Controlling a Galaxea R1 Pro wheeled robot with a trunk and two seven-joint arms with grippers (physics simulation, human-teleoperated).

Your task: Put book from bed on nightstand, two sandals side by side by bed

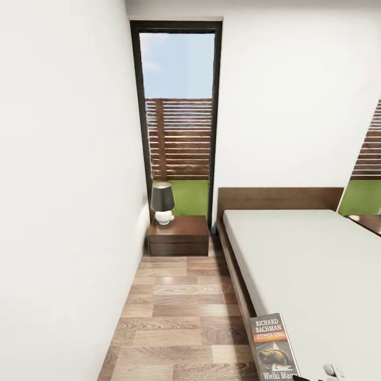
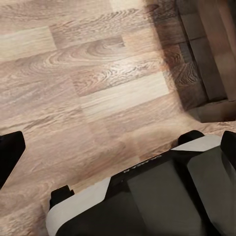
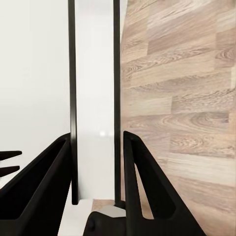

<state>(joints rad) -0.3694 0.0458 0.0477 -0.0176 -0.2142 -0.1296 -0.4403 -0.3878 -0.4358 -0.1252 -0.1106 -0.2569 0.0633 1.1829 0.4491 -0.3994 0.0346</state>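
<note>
Book (image 1: 273, 346) upright at the near corner of the bed (image 1: 312, 264), cover facing you: in the head view its orange band and "RICHARD BACHMAN" lettering were readable, its lower edge cut off by the frame. Your right gripper (image 3: 96, 136) was clamped on it; in the right wrist view the two black fingers (image 3: 147, 187) pressed either side of the book's white page edge, with its dark covers running up between them and plank floor (image 3: 187, 98) beyond.

Your left gripper (image 2: 11, 150) showed two dark fingers wide apart at the frame's left and right edges above the floor, so it was open. The robot's white and dark base (image 2: 147, 196) sat below it.

The nightstand (image 1: 178, 235) stood against the far wall under the tall window (image 1: 177, 121), well apart from the book, between the left wall and the bed's headboard (image 1: 280, 198). Both its drawers were pushed in, their contents hidden. A lamp (image 1: 162, 203) with a dark shade and white foot stood on the left part of its top; the rest of the top was bare wood. The mattress lay plain grey.
</note>
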